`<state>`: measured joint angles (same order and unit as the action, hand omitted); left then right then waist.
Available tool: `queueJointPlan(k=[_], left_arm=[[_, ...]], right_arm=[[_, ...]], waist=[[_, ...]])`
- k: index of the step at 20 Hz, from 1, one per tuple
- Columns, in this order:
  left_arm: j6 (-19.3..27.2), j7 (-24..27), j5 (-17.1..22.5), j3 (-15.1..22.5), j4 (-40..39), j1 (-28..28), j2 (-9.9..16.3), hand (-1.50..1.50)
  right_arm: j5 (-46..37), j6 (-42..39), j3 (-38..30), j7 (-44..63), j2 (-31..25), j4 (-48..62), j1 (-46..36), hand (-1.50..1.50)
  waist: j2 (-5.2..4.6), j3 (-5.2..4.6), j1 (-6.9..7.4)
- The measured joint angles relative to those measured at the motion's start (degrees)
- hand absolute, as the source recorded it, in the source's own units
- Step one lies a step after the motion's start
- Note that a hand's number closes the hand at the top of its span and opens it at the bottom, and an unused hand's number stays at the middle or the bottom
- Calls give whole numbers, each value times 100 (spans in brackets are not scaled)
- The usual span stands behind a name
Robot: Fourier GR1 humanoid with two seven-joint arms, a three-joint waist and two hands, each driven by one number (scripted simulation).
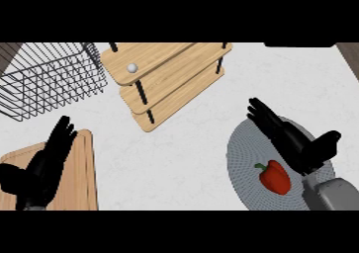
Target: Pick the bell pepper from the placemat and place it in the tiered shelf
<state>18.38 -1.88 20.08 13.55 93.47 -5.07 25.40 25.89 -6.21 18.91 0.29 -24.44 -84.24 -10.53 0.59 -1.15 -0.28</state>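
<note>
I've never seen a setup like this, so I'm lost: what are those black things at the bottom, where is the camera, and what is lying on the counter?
The view comes from the robot's head, looking steeply down at a white counter. The black shapes are its two hands on grey forearms. The left hand rests open over a light wooden cutting board. The right hand, fingers straight, is above a round grey placemat, and neither hand holds anything. On the placemat lies a red bell pepper with a green stem, just beside the right hand. Farther back stand a black wire basket and a tiered wooden shelf with black posts; a small white ball sits on the shelf's top board. The pepper is meant to go into that shelf.
</note>
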Motion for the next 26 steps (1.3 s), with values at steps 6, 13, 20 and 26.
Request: queueJointPlan(k=[6, 13, 20, 26], left_arm=[[-77, -459, 178, -148, -487, 116, 24, 0], [-362, -802, 361, -159, -984, 487, -75, 0], [-627, -868, 382, -258, -1339, 727, -129, 0], [-719, -846, 336, -354, -1437, 731, -163, 0]], right_arm=[[-148, -599, -1070, -989, -1081, -15, -251, 150], [-1049, -910, -1681, -1936, -2093, 1679, -131, -150], [-1455, -2301, -1671, -3249, -2720, 2393, -168, -150], [-1537, -2805, -1513, -2841, -3249, 1560, -29, -150]], waist=[[-66, 97, -85], [-97, 135, -20], [-50, 159, 32], [-10, 152, -20]])
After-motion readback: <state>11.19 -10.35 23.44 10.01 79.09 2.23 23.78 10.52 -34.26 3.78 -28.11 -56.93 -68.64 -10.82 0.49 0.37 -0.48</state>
